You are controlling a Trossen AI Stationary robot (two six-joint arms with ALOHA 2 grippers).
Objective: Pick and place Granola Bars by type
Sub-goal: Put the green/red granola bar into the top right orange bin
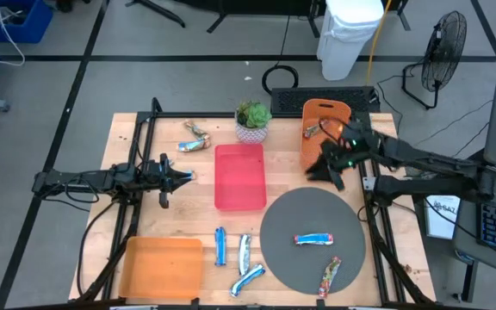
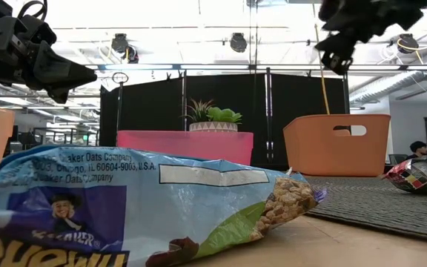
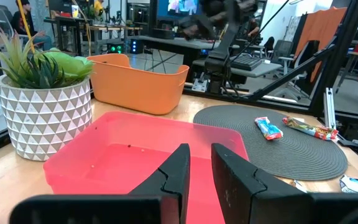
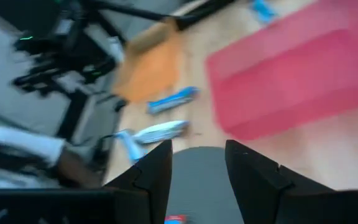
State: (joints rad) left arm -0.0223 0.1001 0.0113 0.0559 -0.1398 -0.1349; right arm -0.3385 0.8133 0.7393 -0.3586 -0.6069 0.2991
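Sorting seems to be at an early stage, as I judge it from how the bars lie. One brown bar (image 1: 314, 130) is already inside the orange bin (image 1: 341, 110) at about 1 o'clock of the table, and the red tray (image 1: 239, 176) in the middle is without any bar. Most bars are not sorted yet: three blue-and-white bars (image 1: 243, 255) lie on the wood at 6 o'clock, between the orange tray (image 1: 163, 267) and the grey round mat (image 1: 273, 232); on the mat lie one blue bar (image 1: 314, 239) and one brown-red bar (image 1: 330, 277); two more bars (image 1: 195, 140) lie at 11 o'clock, near the potted plant (image 1: 252, 120). The right gripper (image 1: 331, 165) hangs just beside the orange bin, above the mat's 12 o'clock edge; its fingers stand apart and nothing is between them. The left gripper (image 1: 182, 176) waits at 9 o'clock, pointing to the red tray, with fingers nearly together and holding nothing.
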